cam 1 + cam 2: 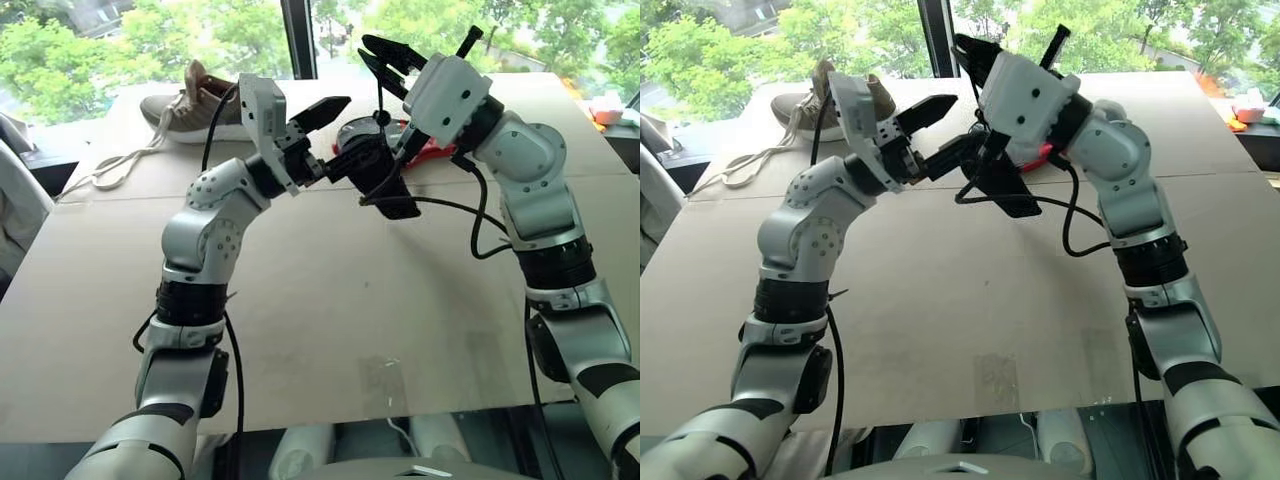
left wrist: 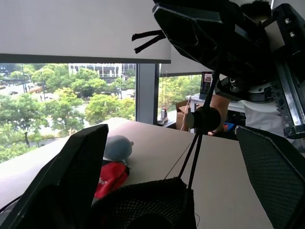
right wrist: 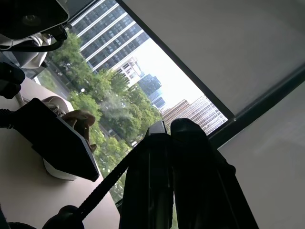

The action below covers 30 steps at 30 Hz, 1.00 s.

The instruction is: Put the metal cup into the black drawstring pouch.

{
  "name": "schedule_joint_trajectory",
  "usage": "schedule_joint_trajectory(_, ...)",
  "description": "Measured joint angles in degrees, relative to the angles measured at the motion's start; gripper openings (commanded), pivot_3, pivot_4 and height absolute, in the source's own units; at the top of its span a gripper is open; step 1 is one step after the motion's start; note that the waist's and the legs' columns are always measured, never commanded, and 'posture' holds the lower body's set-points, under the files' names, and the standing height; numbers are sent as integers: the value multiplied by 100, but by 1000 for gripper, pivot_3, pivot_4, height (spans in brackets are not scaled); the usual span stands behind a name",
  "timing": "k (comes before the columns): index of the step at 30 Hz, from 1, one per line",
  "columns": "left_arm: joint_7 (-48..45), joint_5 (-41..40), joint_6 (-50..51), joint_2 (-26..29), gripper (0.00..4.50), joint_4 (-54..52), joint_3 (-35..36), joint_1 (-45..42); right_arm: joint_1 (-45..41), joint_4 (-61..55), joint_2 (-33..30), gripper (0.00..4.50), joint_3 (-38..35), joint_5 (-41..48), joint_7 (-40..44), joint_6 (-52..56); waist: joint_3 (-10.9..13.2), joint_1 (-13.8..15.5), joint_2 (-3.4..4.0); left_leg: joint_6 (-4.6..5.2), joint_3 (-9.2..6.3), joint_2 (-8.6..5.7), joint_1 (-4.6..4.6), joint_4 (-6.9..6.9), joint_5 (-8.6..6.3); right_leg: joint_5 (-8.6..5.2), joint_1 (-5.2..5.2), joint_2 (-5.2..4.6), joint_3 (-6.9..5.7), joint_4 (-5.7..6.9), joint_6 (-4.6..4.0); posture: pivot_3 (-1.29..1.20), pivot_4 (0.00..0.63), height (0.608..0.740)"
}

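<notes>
Metal cup hidden, perhaps inside the black drawstring pouch (image 1: 375, 165). Pouch mouth screened by the left gripper (image 1: 335, 140). Red item (image 2: 108, 179) half covered by a finger. Shoe (image 1: 195, 110) partly masked by the arm.

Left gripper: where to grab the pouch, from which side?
Its top fabric edge, from the robot's left. The pouch hangs limp by its cord from the shut right gripper, and the open left gripper flanks it.
</notes>
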Motion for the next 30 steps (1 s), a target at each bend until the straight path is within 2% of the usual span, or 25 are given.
schedule_joint_trajectory(8,-91,159,0,-303,4469,104,-39,-214,131,-116,12,0,104,-5,104,134,0,3,0,0,2,-1,1,13,0,0,0,0,1,18,0,0,150,736)
schedule_joint_trajectory(10,-112,184,1,-393,3912,104,-65,-218,131,-175,9,0,105,-5,115,169,0,1,0,0,1,-1,1,16,0,0,0,1,1,22,0,0,150,736)
schedule_joint_trajectory(11,-122,189,1,-405,3807,104,-71,-218,132,-177,9,0,105,-5,119,178,0,2,0,0,1,-1,1,17,0,0,0,1,1,23,0,0,150,736)
schedule_joint_trajectory(15,-162,195,23,-459,2141,104,-109,-216,138,-196,9,0,108,-5,151,232,0,4,0,0,2,-1,1,26,0,0,0,1,2,31,0,0,150,736)
schedule_joint_trajectory(19,-218,195,68,-457,273,101,-109,-196,138,-197,11,0,111,-5,186,248,0,4,0,0,2,-1,1,35,0,0,0,1,2,41,0,0,150,736)
schedule_joint_trajectory(27,-262,238,137,-453,216,99,-117,-83,138,-197,30,0,112,-7,202,269,0,5,0,0,2,-2,1,49,0,0,1,1,2,52,0,0,150,736)
schedule_joint_trajectory(30,-274,485,93,-356,216,98,-232,21,134,-201,55,0,105,7,180,344,0,1,0,0,3,-2,2,51,0,0,0,2,3,56,0,0,150,736)
